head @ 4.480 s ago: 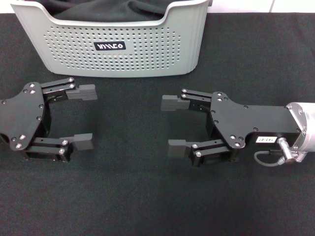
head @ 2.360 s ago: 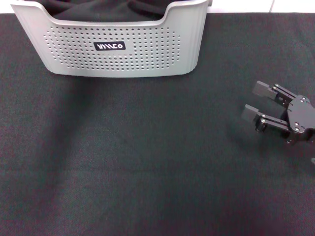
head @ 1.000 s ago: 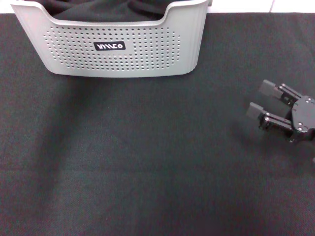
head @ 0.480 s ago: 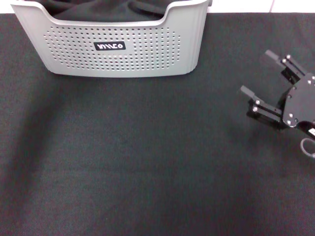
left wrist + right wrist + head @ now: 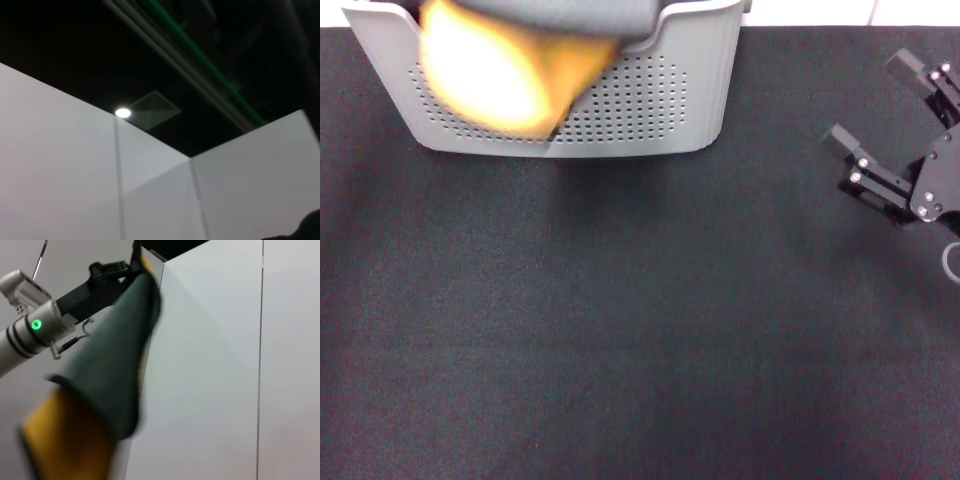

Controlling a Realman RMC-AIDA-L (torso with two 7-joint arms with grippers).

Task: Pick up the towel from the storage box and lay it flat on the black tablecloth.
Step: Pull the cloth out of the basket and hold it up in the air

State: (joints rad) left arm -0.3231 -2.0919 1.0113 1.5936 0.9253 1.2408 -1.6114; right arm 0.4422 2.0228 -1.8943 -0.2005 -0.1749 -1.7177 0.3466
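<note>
Towel [image 5: 505, 75], a fluffy microfibre cloth with a grey-green face and a yellow face, hangs blurred above the near wall of the light grey perforated plastic storage box [image 5: 650, 100], hiding its label. The wide black woven tablecloth [image 5: 620, 330] spreads before the box; white wall panels [image 5: 225, 365] stand behind. In the right wrist view the towel droops lengthwise, yellow end lowest, from the left gripper [image 5: 131, 267], whose fingers pinch its top corner. Well to the right of the box, the right gripper [image 5: 890, 110] hovers with jaws spread wide, empty, partly cut off.
</note>
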